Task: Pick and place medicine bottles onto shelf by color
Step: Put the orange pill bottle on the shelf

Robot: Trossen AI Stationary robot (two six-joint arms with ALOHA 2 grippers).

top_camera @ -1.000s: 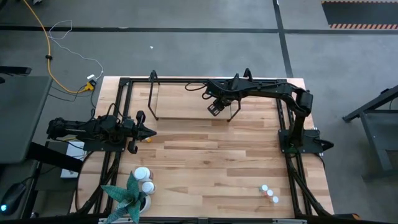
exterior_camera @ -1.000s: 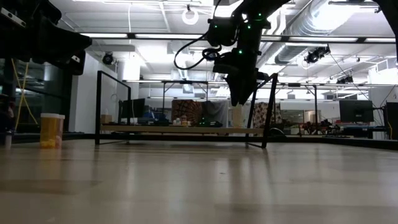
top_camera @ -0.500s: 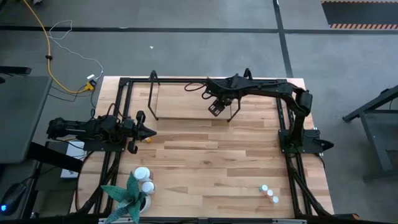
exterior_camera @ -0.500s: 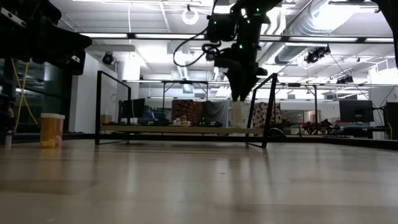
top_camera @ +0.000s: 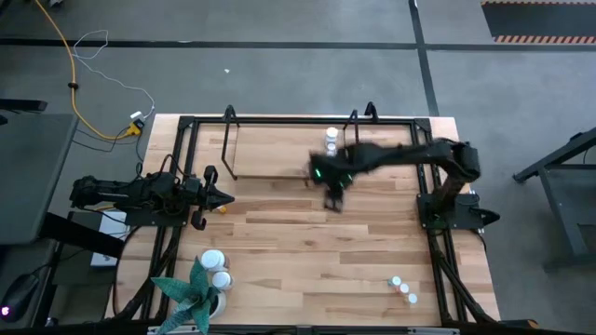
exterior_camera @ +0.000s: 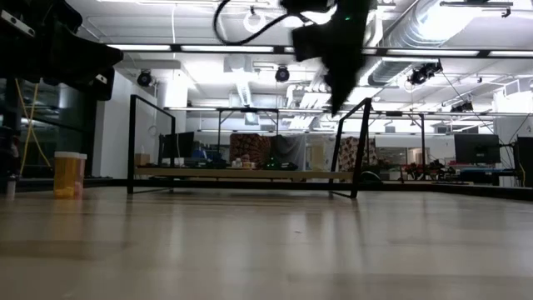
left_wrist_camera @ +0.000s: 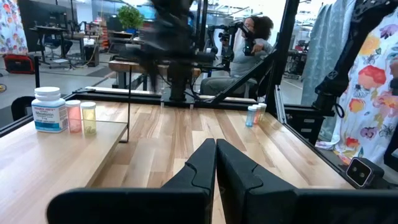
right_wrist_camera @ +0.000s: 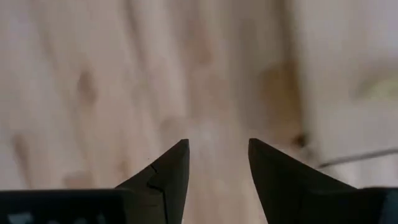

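High view: the right gripper [top_camera: 332, 198] hangs over bare wood just in front of the shelf [top_camera: 279, 158], its fingers parted with nothing between them; the right wrist view confirms only wood grain in the gap. On the shelf's right end stand three bottles [top_camera: 331, 140] close together: a larger white one with two small ones, pinkish and yellowish, beside it, as the left wrist view shows. More small bottles [top_camera: 403, 289] wait near the front right edge of the surface, and two larger white ones [top_camera: 215, 268] sit beside a potted plant [top_camera: 189, 291] at front left. A yellow-orange bottle [exterior_camera: 69, 173] stands at the left in the low view, near the left arm.

The step in hand looks like the trip to fetch the next bottle. The front-right cluster is the natural pick for this arm. Those bottles stand almost touching, so the gripper should come straight down over one cap, fingers aligned so each passes clear of the neighbours, then close low enough on the body not to tip it. Match its colour to the shelf group before setting it down, and lower it between the shelf's black hoops rather than across them.

The left gripper [top_camera: 220, 197] rests closed and empty over the surface's left side.
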